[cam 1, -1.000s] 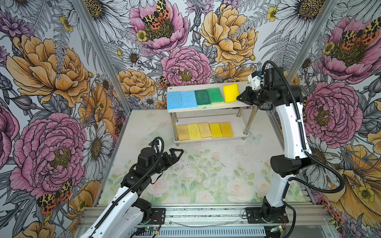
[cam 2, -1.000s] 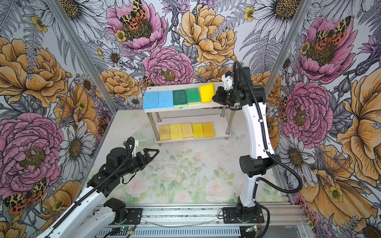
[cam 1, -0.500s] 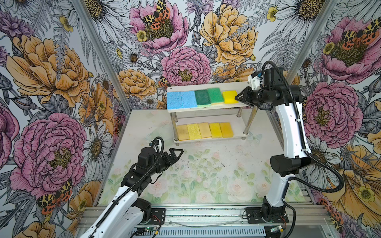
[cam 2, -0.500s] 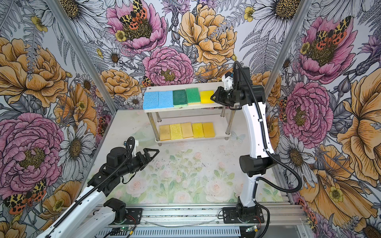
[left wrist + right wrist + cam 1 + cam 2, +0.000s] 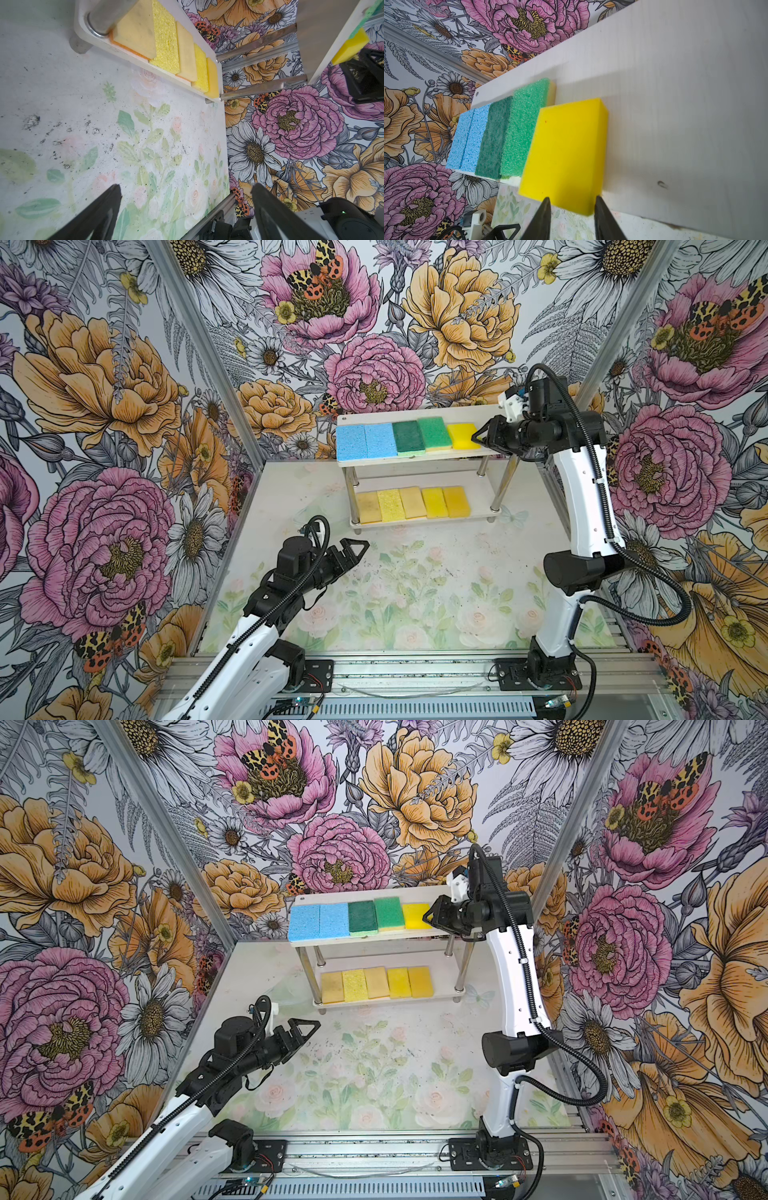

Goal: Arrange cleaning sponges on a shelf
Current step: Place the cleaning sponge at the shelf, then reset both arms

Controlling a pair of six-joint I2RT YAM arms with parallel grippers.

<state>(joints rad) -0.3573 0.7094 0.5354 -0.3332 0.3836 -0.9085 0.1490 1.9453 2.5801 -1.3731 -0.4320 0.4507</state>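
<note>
The shelf [image 5: 457, 412] stands at the back of the table. On its top board lie two light blue sponges [image 5: 365, 441], two green-topped ones [image 5: 422, 435] and a bright yellow sponge [image 5: 460, 434] at the right end. The yellow sponge [image 5: 566, 149] lies flat, with its near end past the board's edge. My right gripper [image 5: 573, 200] is open, its fingertips flanking that near end. Several yellow and tan sponges [image 5: 413, 504] line the lower board. My left gripper [image 5: 355, 549] hovers open and empty over the table in front of the shelf.
Chrome posts [image 5: 500, 487] join the two boards. Flowered walls close in the left, back and right sides. The right arm's white link [image 5: 582, 497] rises beside the shelf's right end. An aluminium rail [image 5: 415, 672] runs along the front.
The yellow sponge came down from a raised hold onto the top board and now lies flat. My right jaws have parted from it. The left arm has not moved.
</note>
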